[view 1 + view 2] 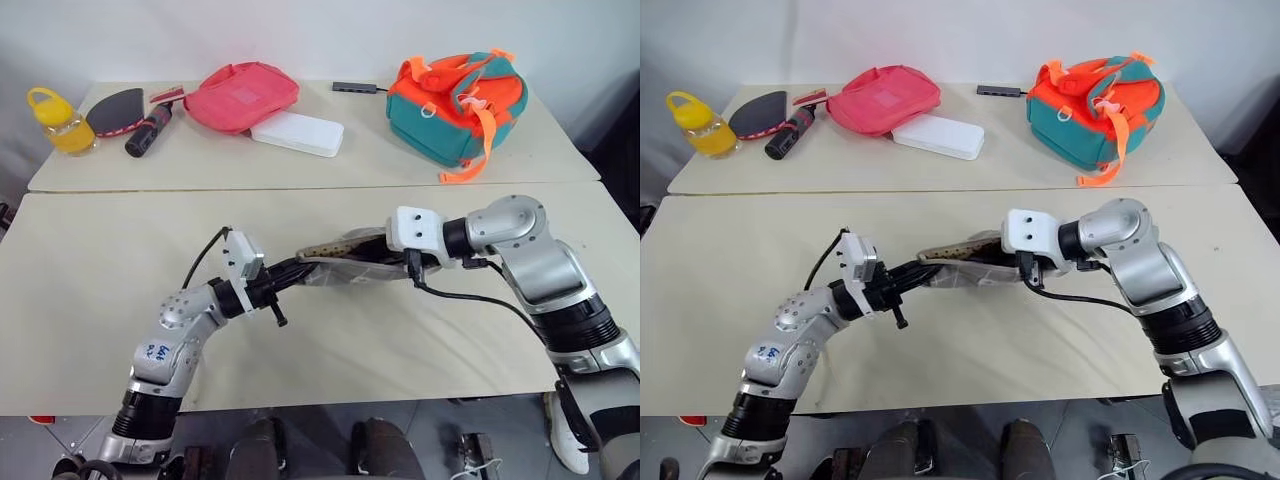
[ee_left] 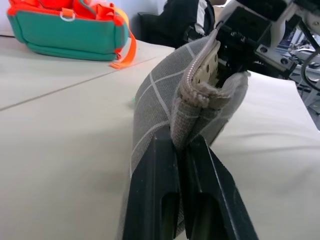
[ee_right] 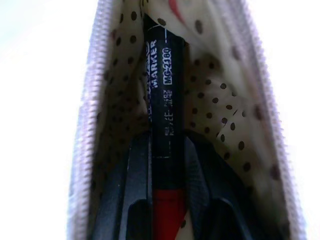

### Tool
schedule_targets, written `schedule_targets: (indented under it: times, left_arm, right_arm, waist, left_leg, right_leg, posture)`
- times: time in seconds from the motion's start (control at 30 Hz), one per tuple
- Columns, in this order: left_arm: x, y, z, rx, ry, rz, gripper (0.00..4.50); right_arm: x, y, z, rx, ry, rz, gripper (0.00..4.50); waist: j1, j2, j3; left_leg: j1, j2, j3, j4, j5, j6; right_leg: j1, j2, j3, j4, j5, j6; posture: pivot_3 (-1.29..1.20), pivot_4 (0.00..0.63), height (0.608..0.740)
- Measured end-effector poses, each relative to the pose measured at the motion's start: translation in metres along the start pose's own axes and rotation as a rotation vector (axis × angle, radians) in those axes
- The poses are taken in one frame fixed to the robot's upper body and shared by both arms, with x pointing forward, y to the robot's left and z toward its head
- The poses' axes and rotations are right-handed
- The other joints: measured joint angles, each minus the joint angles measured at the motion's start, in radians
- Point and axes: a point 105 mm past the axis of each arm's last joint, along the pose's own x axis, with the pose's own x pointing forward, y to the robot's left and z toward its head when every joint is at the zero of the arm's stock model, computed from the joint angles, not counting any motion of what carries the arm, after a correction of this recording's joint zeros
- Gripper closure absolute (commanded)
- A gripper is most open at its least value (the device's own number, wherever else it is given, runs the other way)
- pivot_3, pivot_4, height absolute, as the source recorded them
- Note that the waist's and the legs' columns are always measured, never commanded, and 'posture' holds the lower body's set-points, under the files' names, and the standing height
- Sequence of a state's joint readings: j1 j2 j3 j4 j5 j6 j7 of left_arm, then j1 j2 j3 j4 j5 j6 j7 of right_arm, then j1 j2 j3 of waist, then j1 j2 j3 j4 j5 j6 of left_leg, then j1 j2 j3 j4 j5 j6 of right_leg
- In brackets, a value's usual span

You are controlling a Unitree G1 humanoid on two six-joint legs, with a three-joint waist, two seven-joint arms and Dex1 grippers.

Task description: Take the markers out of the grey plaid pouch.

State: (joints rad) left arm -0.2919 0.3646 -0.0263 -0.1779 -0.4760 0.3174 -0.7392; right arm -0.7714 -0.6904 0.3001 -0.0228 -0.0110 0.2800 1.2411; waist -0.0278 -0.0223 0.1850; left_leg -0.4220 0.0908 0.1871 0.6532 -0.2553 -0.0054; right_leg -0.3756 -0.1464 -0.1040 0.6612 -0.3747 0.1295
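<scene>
marker [image 3: 165, 125]: we are gripping it inside the pouch [image 2: 165, 100], right gripper [image 3: 167, 200] jaws clamped on it | pouch: we are holding it just above the counter [image 1: 100, 250], left gripper [image 2: 181, 145] jaws pinching its end | progress: this marker not out yet

Marker [image 3: 166, 125] far end hidden inside pouch [image 3: 220, 115]; second marker unseen.
</scene>
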Motion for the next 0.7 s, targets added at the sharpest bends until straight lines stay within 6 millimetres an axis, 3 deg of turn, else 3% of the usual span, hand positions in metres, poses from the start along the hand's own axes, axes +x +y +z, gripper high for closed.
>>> schedule_targets:
  times: [0.23,0.47,0.7]
  left_arm:
    - [0.008,-0.005,0.004,-0.028,-0.032,-0.018,4.50]
    - [0.003,-0.002,0.002,-0.011,-0.003,-0.013,4.50]
    - [0.004,-0.003,-0.001,-0.026,-0.007,-0.005,4.50]
  right_arm:
    - [0.016,0.010,-0.014,-0.175,0.118,0.058,4.00]
    - [0.014,0.011,-0.010,-0.148,0.077,0.067,4.00]
    - [0.013,0.011,-0.009,-0.125,0.067,0.070,1.78]
  waist:
    - [-0.002,0.000,0.000]
    - [0.000,0.000,0.000]
    - [-0.001,0.000,0.000]
  left_leg:
    - [0.000,0.000,0.000,0.000,0.000,0.000]
    - [0.000,0.000,0.000,0.000,0.000,0.000]
    - [0.000,0.000,0.000,0.000,0.000,0.000]
  right_leg:
    - [0.000,0.000,0.000,0.000,0.000,0.000]
    - [0.000,0.000,0.000,0.000,0.000,0.000]
    - [0.000,0.000,0.000,0.000,0.000,0.000]
  posture:
    - [0.00,0.150,0.740]
    - [0.00,0.150,0.740]
    - [0.00,0.150,0.740]
